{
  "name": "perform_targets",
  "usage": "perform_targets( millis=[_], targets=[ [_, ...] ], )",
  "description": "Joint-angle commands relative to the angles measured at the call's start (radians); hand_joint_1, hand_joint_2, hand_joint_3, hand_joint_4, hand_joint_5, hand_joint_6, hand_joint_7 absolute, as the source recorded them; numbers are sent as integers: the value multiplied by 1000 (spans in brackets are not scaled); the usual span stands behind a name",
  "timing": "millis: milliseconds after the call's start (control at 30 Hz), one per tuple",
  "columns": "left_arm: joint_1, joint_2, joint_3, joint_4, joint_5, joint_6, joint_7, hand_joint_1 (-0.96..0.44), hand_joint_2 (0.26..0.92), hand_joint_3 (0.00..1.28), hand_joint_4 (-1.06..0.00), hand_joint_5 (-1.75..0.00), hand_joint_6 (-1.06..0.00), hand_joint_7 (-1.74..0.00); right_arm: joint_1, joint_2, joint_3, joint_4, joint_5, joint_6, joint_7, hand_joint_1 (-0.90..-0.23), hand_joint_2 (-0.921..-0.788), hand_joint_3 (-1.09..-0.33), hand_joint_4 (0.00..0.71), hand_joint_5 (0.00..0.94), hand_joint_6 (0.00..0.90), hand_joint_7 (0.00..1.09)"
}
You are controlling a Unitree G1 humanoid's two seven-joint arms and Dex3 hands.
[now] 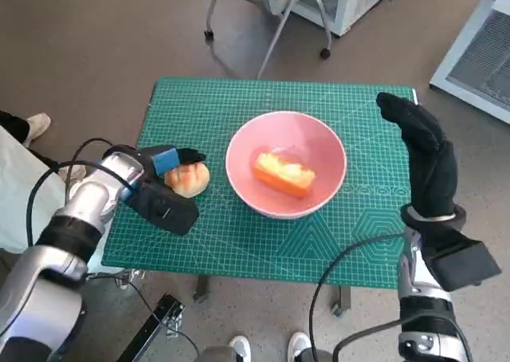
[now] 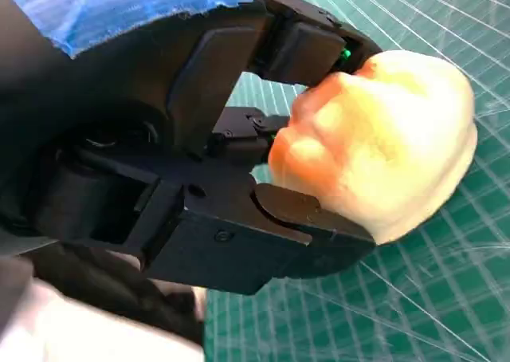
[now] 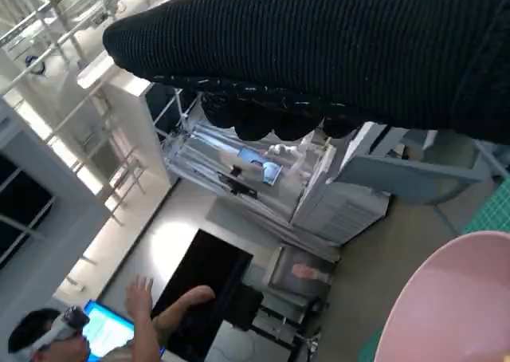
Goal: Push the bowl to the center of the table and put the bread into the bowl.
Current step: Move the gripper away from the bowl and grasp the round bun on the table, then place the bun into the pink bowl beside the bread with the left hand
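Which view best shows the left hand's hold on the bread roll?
The left wrist view: the bread roll sits between the left hand's fingers. The head view shows it small, beside the pink bowl. The right wrist view misses it.

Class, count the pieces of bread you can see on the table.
2: an orange-crusted rectangular bread lying inside the pink bowl, and a round golden bun gripped by the left hand beside the bowl.
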Motion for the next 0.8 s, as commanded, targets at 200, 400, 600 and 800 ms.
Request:
perform_targets(
  millis=[200,400,600,800],
  targets=[
    [-35,-5,-25,72,-19,-56,68,6,916,152,-599,-1200,-553,-1291,33,-2,-4,-2,7,9,0,-580,-921,-834,382,30,51,759],
    [-52,14,3,35,-55,-55,35,1,920,127,-612,-1184,-572,-1291,35,1,-4,0,0,6,-6,-575,-921,-832,383,28,51,758],
    [-80,46,60,-11,-125,-76,-7,1,920,120,-619,-1203,-580,-1254,37,6,-2,-1,2,7,-6,-574,-921,-832,384,26,51,758],
    [-95,81,161,-109,-222,-74,-49,1,920,92,-658,-1184,-602,-1210,40,6,-2,-8,4,15,-6,-575,-921,-830,385,25,50,759]
  ],
)
